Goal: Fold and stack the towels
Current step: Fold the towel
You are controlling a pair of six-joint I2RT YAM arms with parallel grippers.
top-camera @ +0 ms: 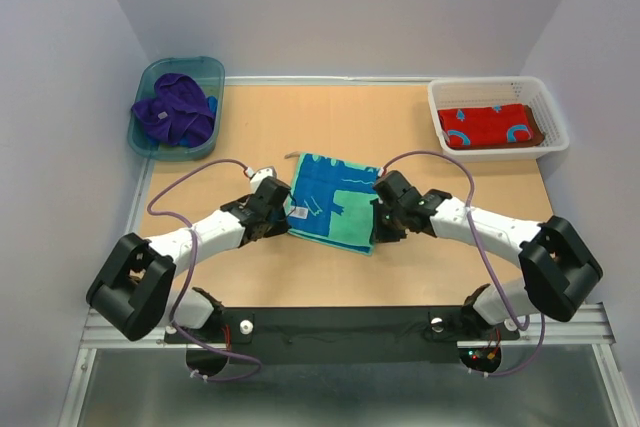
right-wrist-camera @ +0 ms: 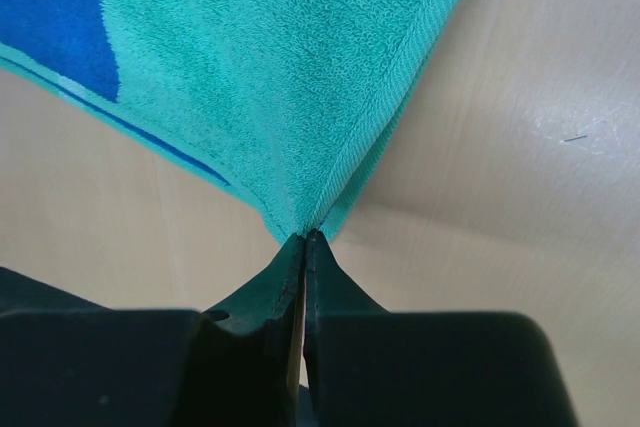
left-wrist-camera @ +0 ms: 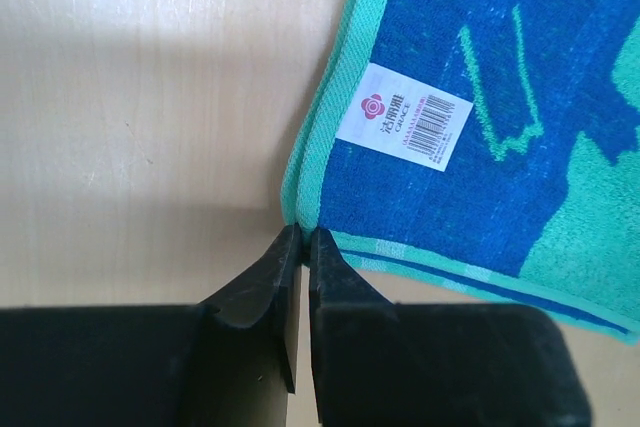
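A teal-and-blue patterned towel (top-camera: 333,203) lies in the middle of the table, between my two arms. My left gripper (top-camera: 281,209) is shut on its near left corner (left-wrist-camera: 300,209), where a white label (left-wrist-camera: 403,117) shows on the cloth. On the other side, my right gripper (top-camera: 378,219) is shut on the near right corner (right-wrist-camera: 310,217); that corner is pinched to a point between the black fingertips (right-wrist-camera: 285,259). A folded red towel with blue marks (top-camera: 490,126) lies in the white mesh basket (top-camera: 545,106). A crumpled purple towel (top-camera: 175,109) sits in the teal tub (top-camera: 152,72).
The teal tub stands at the back left corner and the white basket at the back right. Purple cables (top-camera: 190,179) loop over both arms. White walls close in the table on three sides. A black rail (top-camera: 340,327) runs along the near edge.
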